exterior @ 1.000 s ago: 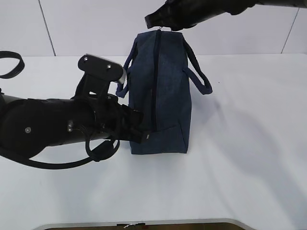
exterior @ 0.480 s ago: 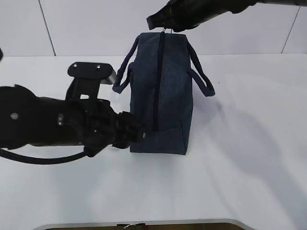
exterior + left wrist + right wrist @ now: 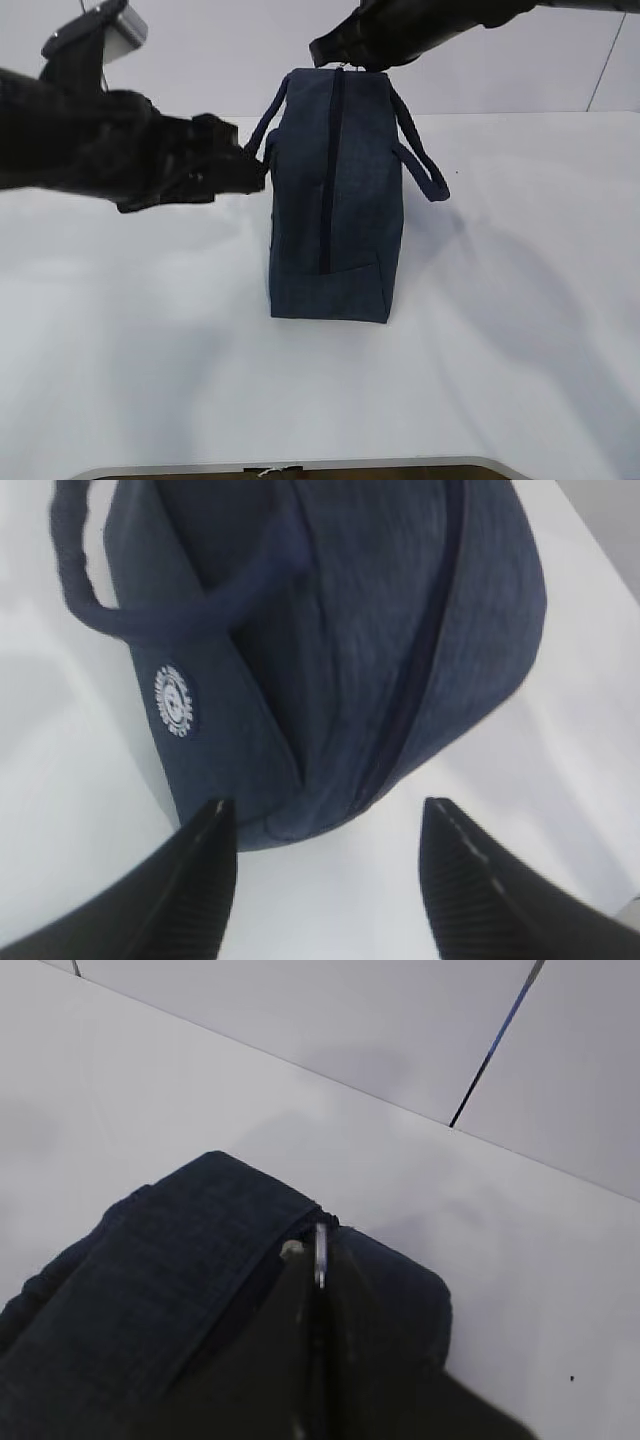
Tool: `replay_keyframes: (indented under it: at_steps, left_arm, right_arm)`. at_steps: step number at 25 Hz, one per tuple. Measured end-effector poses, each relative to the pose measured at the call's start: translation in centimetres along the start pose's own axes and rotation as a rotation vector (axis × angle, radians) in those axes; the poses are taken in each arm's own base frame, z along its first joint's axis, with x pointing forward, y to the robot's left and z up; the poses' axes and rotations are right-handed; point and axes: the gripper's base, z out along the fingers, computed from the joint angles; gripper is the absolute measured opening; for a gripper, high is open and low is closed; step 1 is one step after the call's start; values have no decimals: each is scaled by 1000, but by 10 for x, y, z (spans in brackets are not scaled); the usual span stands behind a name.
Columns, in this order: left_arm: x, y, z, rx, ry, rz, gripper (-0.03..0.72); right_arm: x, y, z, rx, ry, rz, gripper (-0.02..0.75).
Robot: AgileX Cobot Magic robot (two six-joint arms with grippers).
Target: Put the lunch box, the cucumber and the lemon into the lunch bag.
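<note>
**One zipped bag, two hands, bare white worktop**

We count one lunch bag (image 3: 333, 200), two loop handles (image 3: 420, 165), one zipper (image 3: 327, 170) and one round white logo (image 3: 173, 701). We see no lunch box, cucumber or lemon in any view.

The worktop (image 3: 500, 350) is plain white and matte. Behind it runs a pale panelled wall (image 3: 420, 1030) with thin dark seams.

Our left hand (image 3: 252, 165) hangs above the worktop, just beside the bag's left side near the top, by the left handle. We cannot tell from the exterior view whether it touches the fabric. In the left wrist view its fingers (image 3: 200, 870) stand wide apart and hold nothing; the bag end with the logo lies ahead of them, between and beyond the tips.

Our right hand (image 3: 335, 55) sits at the far top end of the bag, directly over the zipper line. In the right wrist view its fingers (image 3: 305, 1340) are pinched together on the silver ring pull (image 3: 320, 1250) at the zipper's far end. The zipper looks closed along the whole visible length, from the right hand down toward us.
</note>
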Motion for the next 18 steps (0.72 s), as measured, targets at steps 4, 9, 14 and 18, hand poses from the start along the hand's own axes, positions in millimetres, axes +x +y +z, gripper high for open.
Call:
replay_keyframes:
  at_steps: [4,9,14,18]
  left_arm:
    - [-39,5,-15,22,13,-44,426]
    - [-76,11,-20,36,32,-66,426]
    - [-93,13,-2,49,80,-52,426]
    - [-98,18,22,49,135,-53,426]
  right_arm:
    - [0,0,0,1,5,0,5]
    - [1,0,0,2,8,0,5]
    - [1,0,0,2,10,0,5]
    - [1,0,0,2,10,0,5]
